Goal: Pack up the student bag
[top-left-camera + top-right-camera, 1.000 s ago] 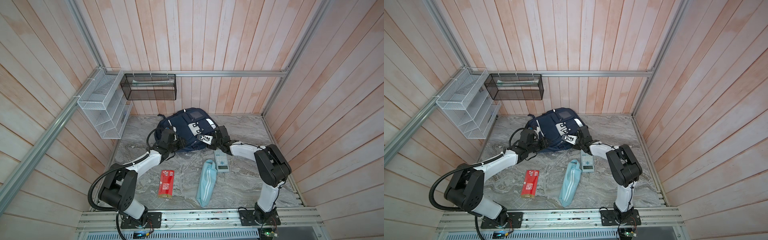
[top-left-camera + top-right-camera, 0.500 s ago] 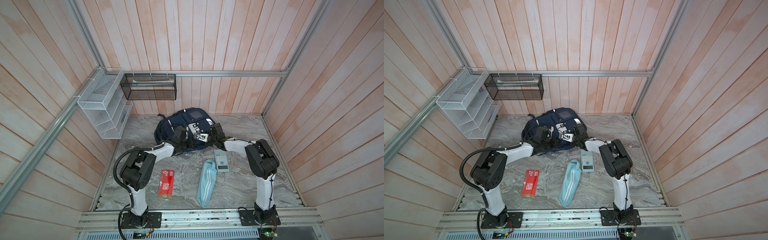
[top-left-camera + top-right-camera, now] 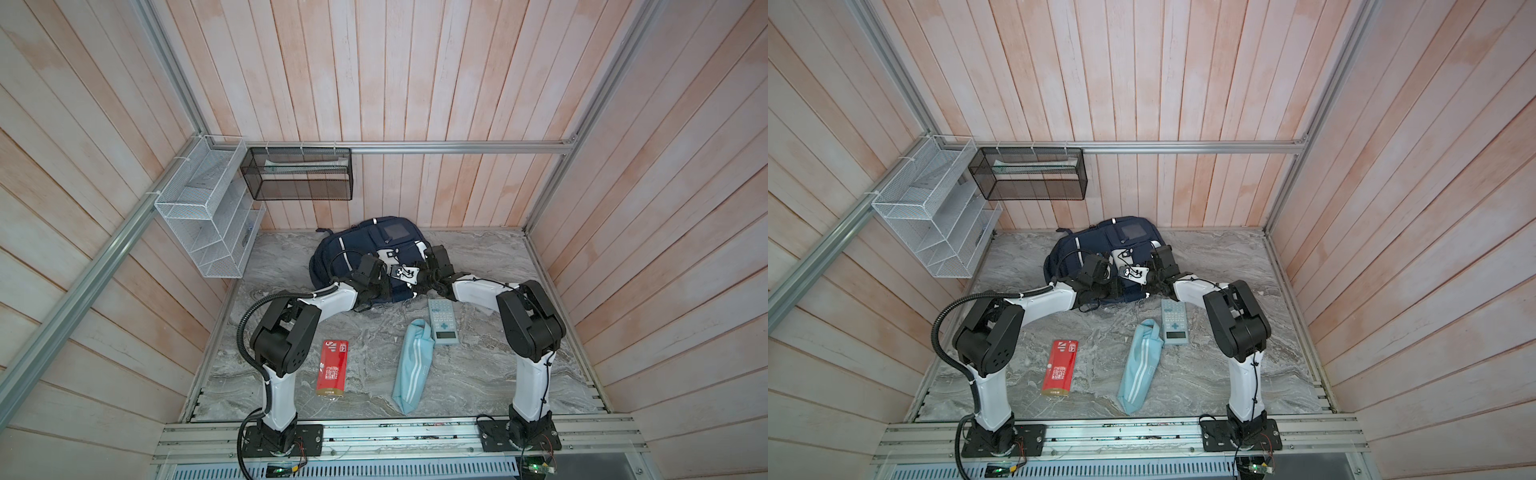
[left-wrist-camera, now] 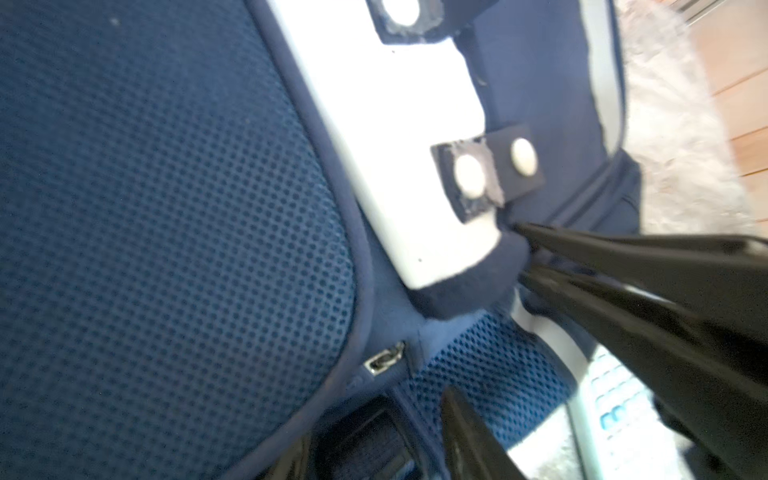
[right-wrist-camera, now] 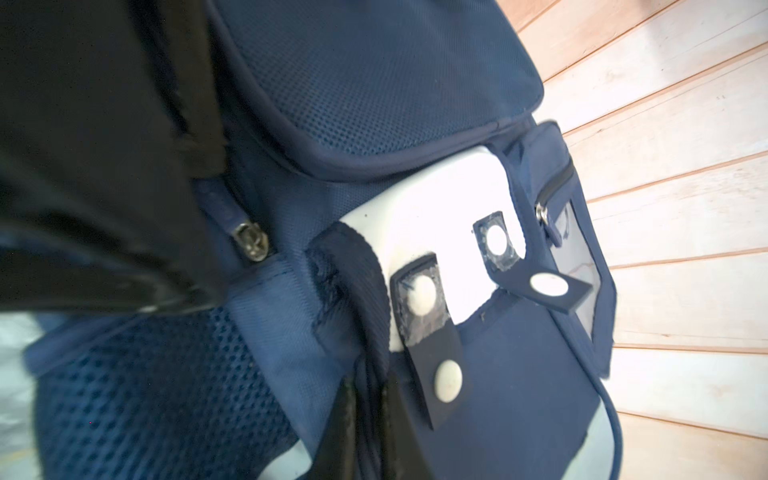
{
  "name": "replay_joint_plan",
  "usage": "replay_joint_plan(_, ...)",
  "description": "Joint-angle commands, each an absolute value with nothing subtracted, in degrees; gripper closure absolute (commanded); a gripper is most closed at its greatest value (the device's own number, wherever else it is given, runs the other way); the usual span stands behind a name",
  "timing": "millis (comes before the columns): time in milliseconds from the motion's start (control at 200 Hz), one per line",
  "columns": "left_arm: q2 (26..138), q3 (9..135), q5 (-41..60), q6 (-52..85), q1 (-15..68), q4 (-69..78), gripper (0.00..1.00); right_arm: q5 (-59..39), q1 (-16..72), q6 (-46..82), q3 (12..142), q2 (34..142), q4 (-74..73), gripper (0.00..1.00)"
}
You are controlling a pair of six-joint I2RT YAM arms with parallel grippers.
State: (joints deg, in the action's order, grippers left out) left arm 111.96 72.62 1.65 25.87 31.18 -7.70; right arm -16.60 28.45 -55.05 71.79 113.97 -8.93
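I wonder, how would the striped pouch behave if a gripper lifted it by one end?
The pouch lies flat and creased, so it would probably droop rather than stay straight. It looks thin, so likely light, though its contents are hidden. Being flat fabric, it should slide, not roll.

The student bag (image 3: 365,243) is matt navy woven cloth, with coarser open mesh panels (image 4: 166,208) and a ribbed webbing edge (image 5: 357,291). Its white patch (image 5: 436,199) looks smooth and faintly shiny, like coated plastic. The dark tabs (image 5: 428,353) on it are matt, and their pale snap buttons (image 5: 448,380) are smooth. The zip pull (image 5: 249,241) is dull metal. The right gripper (image 5: 369,386) has black plastic fingers (image 5: 405,440) with a slight sheen. The table (image 3: 478,374) looks like smooth grey veined stone, the walls (image 3: 374,83) like pale matt wood planks, and the frame rail (image 3: 457,146) like brushed aluminium.
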Motion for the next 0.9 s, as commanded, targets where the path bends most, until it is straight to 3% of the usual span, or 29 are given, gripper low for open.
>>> replay_joint_plan(0, 112.9, 73.2, -7.4, 23.5, 30.8, -11.2, 0.48, -25.5, 28.5, -50.1, 69.2, 109.6, -8.4, 1.0)
replay_joint_plan(135, 109.7, 70.8, -7.0, 23.3, 30.8, -9.5, 0.54, -26.7, 28.5, -50.0, 68.2, 108.5, -9.7, 1.0)
replay_joint_plan(210, 110.2, 72.0, -6.5, 21.5, 30.9, -9.4, 0.66, -27.0, 28.5, -49.5, 68.0, 108.5, -9.7, 1.0)
replay_joint_plan(480, 114.7, 75.3, 3.6, 17.0, 30.9, -5.9, 0.66, -27.0, 28.3, -49.4, 67.2, 108.7, -9.5, 1.0)
replay_joint_plan(640, 111.5, 74.8, 6.5, 15.4, 30.9, -4.6, 0.92, -26.7, 27.7, -48.1, 65.9, 108.0, -9.9, 1.0)
replay_joint_plan(740, 108.6, 73.3, 6.6, 15.8, 30.9, -5.8, 0.99, -23.7, 27.6, -46.9, 64.3, 107.5, -12.0, 1.0)
replay_joint_plan(895, 105.4, 69.0, 3.5, 17.8, 29.4, -6.6, 1.0, -20.5, 27.4, -46.8, 64.0, 107.6, -11.9, 1.0)
